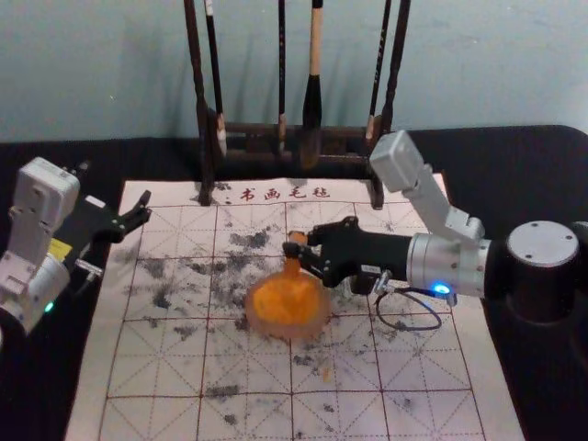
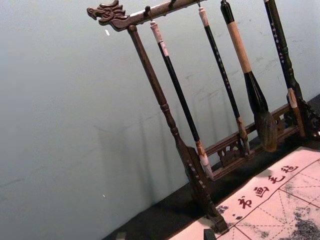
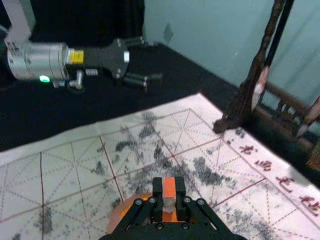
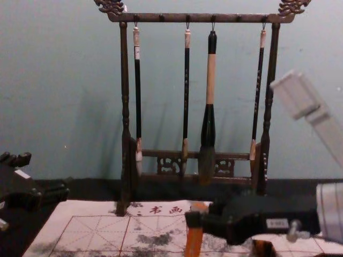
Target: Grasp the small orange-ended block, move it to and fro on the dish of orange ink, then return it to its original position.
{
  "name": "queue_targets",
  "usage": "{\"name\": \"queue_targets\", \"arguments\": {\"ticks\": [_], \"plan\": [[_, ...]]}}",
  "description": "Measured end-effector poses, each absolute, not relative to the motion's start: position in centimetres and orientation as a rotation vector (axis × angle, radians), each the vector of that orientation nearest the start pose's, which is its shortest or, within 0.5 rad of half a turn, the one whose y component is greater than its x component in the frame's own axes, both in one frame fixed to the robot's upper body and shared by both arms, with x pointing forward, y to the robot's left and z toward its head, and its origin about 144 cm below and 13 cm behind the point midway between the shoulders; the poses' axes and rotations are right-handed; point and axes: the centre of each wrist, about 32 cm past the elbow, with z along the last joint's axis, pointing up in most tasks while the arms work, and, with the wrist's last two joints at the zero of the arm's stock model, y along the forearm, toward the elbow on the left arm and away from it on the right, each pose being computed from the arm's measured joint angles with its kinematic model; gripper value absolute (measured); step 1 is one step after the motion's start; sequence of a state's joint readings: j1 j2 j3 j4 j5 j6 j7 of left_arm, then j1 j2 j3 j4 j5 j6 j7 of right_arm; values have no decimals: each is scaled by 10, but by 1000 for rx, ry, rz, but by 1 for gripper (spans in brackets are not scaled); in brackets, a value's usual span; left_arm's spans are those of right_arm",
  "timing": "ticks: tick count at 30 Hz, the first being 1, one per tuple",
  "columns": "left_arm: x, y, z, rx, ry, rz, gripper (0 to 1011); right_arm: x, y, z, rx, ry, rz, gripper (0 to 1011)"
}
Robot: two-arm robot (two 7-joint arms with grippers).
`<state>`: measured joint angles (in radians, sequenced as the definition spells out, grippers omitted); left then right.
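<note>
In the head view, my right gripper [image 1: 296,250] reaches in over the mat, shut on the block [image 1: 292,267], which stands about upright. The block's lower end meets the orange ink of the round dish [image 1: 322,322]; whether it touches is unclear. The right wrist view has the block [image 3: 169,188] pinched between the fingertips of my right gripper [image 3: 169,194], partly covering the dish [image 3: 116,216]. From the chest, the orange block [image 4: 194,242] hangs below the fingers. My left gripper [image 1: 141,209] is parked open at the mat's left edge; its tips show in the left wrist view [image 2: 165,235].
A dark wooden rack [image 1: 207,138] with several hanging brushes stands at the mat's back edge. The gridded mat [image 1: 156,367] has grey smudges. A dark object [image 1: 365,282] lies partly hidden by the right gripper, to the right of the dish.
</note>
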<state>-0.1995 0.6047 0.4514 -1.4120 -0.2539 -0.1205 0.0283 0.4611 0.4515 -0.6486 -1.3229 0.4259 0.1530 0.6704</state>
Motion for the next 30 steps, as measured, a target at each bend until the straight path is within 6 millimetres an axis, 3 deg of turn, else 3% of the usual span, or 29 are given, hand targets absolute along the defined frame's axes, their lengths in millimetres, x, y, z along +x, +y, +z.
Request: {"name": "queue_targets", "arguments": {"ticks": [15, 23, 30], "plan": [[489, 310, 1140, 304, -285, 1248, 1001, 504, -247, 1206, -220, 64, -674, 110], [489, 310, 1140, 305, -285, 1248, 1002, 478, -261, 1205, -203, 97, -790, 110], [489, 310, 1140, 304, -285, 1248, 1001, 467, -267, 1196, -211, 135, -844, 110]]}}
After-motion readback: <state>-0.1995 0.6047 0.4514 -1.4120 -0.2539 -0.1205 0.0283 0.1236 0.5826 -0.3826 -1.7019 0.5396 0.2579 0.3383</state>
